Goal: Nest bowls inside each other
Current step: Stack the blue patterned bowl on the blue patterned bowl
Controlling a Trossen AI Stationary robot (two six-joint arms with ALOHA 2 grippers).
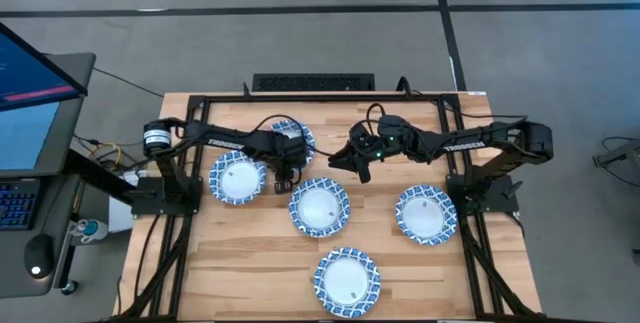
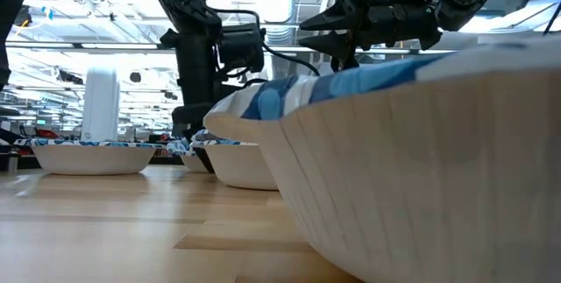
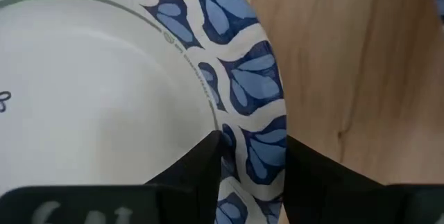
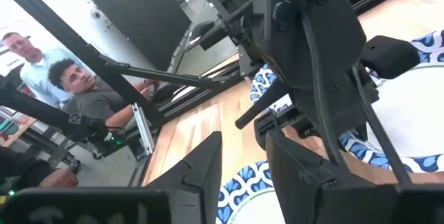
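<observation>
Five blue-rimmed white bowls show in the high view: left [image 1: 238, 178], far [image 1: 296, 133], centre [image 1: 320, 206], right [image 1: 426, 213] and near [image 1: 348, 280]. Each rests on its base. My left gripper [image 1: 288, 171] reaches down over the far bowl's near side and is closing on a bowl rim [image 3: 253, 148]. My right gripper [image 1: 360, 163] is partly open [image 4: 243, 168] above the table, just right of the left gripper and far of the centre bowl, touching nothing. In the low view the near bowl [image 2: 421, 160] fills the foreground and hides the right bowl. My left gripper is about to grip a bowl by its patterned rim [image 3: 258, 156]. One finger [image 3: 201, 172] is inside the bowl and the other [image 3: 312, 175] is outside, with the rim between them, not yet pinched. The bowl still rests on the wood.
A black frame [image 1: 320, 98] runs along the table's far and side edges. A monitor [image 1: 30, 93] and keyboard stand off the left edge. Bare wood [image 1: 230, 263] lies at the near left and near right corners. Two people [image 4: 69, 78] show beyond the table.
</observation>
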